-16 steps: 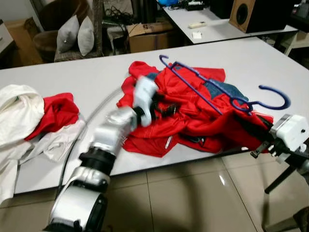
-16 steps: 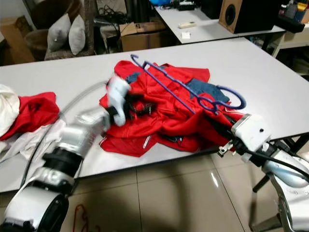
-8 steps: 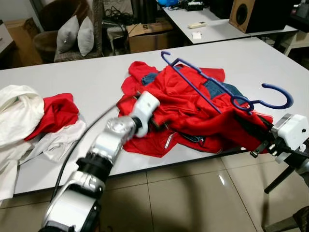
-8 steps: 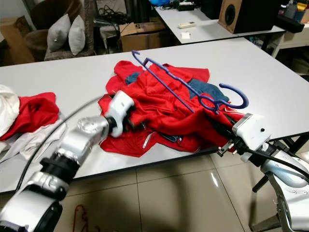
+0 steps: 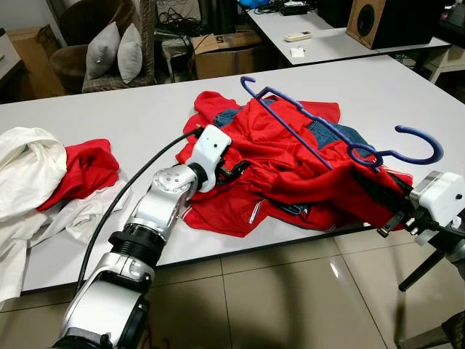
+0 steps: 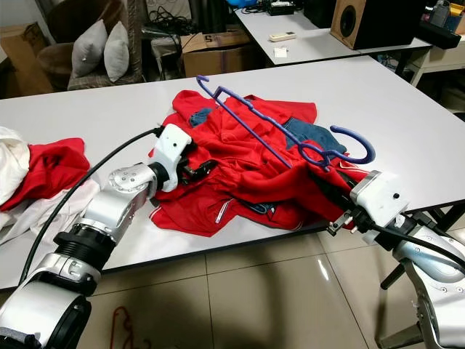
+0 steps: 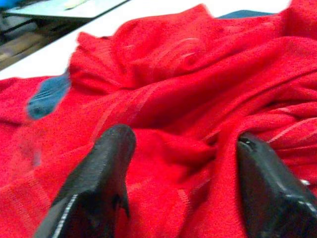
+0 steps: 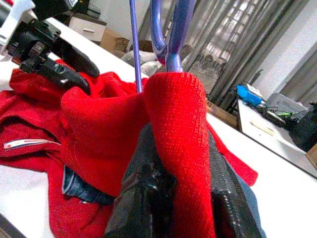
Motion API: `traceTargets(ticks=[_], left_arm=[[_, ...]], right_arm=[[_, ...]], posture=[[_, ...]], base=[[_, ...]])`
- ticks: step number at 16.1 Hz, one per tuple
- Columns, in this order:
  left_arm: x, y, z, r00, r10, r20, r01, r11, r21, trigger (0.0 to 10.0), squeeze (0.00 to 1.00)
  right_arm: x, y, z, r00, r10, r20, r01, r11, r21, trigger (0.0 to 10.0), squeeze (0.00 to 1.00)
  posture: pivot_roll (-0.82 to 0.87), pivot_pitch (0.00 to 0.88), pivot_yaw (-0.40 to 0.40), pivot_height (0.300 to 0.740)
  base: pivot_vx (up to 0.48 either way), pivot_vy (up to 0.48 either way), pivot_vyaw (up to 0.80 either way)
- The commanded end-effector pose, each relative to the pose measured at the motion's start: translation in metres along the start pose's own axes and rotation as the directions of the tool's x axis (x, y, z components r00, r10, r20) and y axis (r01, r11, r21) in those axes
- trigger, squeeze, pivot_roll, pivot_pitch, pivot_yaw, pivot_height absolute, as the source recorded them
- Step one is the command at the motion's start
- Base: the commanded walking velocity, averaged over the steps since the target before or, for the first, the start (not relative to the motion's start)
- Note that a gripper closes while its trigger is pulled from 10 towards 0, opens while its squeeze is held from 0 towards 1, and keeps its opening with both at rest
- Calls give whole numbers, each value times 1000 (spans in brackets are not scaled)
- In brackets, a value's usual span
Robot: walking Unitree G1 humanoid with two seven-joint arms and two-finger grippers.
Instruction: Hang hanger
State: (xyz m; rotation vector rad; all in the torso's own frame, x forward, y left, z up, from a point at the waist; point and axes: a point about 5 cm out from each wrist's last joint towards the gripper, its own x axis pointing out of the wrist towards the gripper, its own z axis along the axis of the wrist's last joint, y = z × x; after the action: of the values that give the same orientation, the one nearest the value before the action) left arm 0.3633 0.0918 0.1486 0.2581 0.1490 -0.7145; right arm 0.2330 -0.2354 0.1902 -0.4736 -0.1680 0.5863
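Hanger position: we find the blue plastic hanger (image 5: 341, 134) lying across the red garment (image 5: 290, 171) on the white table (image 5: 145, 116), its hook (image 5: 418, 142) raised over the table's near right part.
Long axis: it runs from the far middle of the red pile toward the near right, hook end toward the right arm.
Right gripper (image 8: 181, 198): pressed together on a fold of red knit just under the hook's neck; the cloth is pinched between the fingers (image 8: 143, 188).
Left gripper (image 7: 181, 163): spread apart, resting on the left part of the red pile, holding nothing.
Nearer arm: the right, in our judgement; the hook stands directly above it, well apart from the left.
Other items: white and red clothes (image 5: 43, 174) at the table's left end.
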Motion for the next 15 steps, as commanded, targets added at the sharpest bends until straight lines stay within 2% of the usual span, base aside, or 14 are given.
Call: traceTargets(ticks=[1,4,6,7,9,11,14,15], left_arm=[[0,-4,1,999,-39,6,39,999,12,0,0],[-1,-14,-6,990,-139,-32,140,989,40,0,0],[-3,-13,-9,987,-148,-69,154,983,95,0,0],[-4,-10,-9,988,-136,-77,146,981,130,0,0],[-4,-5,-6,993,-103,-66,111,983,146,0,0],[-4,1,-2,997,-60,-46,66,988,140,0,0],[-4,2,-1,998,-57,-36,61,990,130,0,0],[-4,3,0,999,-49,-22,51,994,102,0,0]], right_arm=[[-1,0,2,1000,4,12,-4,1000,-5,0,0],[-1,1,1,1000,13,6,-13,1000,-5,0,0],[-1,1,0,1000,17,4,-17,1000,-7,0,0],[0,1,0,1000,18,3,-18,1000,-9,0,0],[-1,1,0,1000,22,1,-22,1000,-11,0,0],[-2,3,-1,1000,30,-2,-30,1000,-7,0,0],[-1,4,-1,999,36,-1,-36,999,-4,0,0],[-1,4,-1,999,39,3,-39,999,-5,0,0]], posture=[[-97,0,109,740],[-96,0,111,740],[-96,0,112,740],[-95,0,112,740],[-94,0,111,740],[-93,0,111,740],[-94,0,113,740],[-94,0,113,740]], base=[[0,0,0],[0,0,0],[0,0,0],[0,0,0],[0,0,0],[0,0,0],[0,0,0],[0,0,0]])
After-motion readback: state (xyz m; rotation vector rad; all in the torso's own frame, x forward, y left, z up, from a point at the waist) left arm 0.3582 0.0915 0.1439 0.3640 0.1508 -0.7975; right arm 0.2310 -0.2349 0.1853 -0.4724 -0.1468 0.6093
